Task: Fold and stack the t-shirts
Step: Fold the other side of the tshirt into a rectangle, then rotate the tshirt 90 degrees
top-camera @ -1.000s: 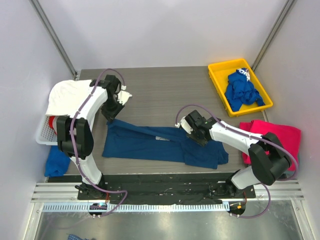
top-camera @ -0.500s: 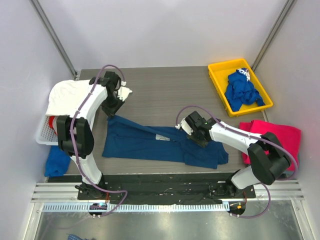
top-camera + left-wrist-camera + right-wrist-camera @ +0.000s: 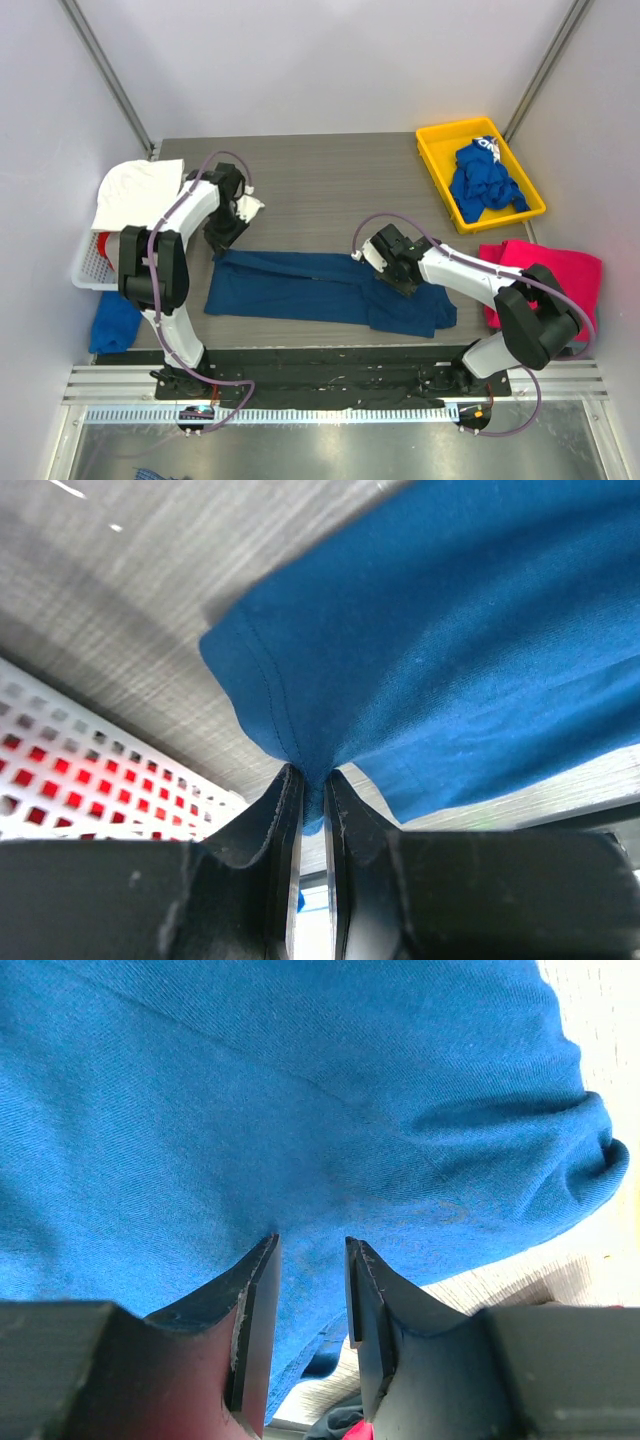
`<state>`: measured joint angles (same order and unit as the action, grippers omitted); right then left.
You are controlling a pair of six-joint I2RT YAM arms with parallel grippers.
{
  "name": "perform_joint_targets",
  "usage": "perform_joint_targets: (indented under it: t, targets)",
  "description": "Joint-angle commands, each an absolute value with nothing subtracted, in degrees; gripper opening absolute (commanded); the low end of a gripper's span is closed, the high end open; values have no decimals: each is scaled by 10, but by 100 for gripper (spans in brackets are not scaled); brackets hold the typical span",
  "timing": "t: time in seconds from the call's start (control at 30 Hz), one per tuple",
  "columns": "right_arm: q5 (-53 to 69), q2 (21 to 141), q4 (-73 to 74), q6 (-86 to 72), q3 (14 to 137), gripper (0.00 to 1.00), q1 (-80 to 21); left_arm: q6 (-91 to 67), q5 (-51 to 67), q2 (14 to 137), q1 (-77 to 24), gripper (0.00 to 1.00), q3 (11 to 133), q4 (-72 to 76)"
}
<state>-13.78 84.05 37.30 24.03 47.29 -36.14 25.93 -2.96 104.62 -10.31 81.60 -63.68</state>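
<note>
Blue t-shirt (image 3: 300, 288) lies stretched across the grey table (image 3: 330, 185). The left gripper (image 3: 312, 785) clamps its corner, while the right gripper (image 3: 312, 1260) stands narrowly apart, perhaps pinching cloth. White walls (image 3: 300, 70) surround.

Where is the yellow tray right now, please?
In the top view, the yellow tray sits at the far right of the table, holding a crumpled royal-blue t-shirt, just beyond the magenta t-shirt.

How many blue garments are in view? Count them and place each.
3: the spread shirt on the table, corner pinched by the left fingers; a crumpled shirt in the yellow tray; a blue cloth beside the white basket. Others may be hidden.
</note>
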Motion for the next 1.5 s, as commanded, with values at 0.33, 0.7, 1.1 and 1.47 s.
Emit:
perform_joint_targets:
  t: [0.33,0.7,1.1,1.47]
  targets:
    - [-137,845,367,244,477,39,-359,280,-23,1001,-99,18,763,-654]
    - [-138,849,369,247,478,38,-359,284,-42,996,-98,35,716,-635]
    - [-142,841,360,245,479,41,-359,271,-20,961,-99,82,724,-613]
    - [-163,830,348,251,477,68,-359,252,47,976,-110,100,743,-610]
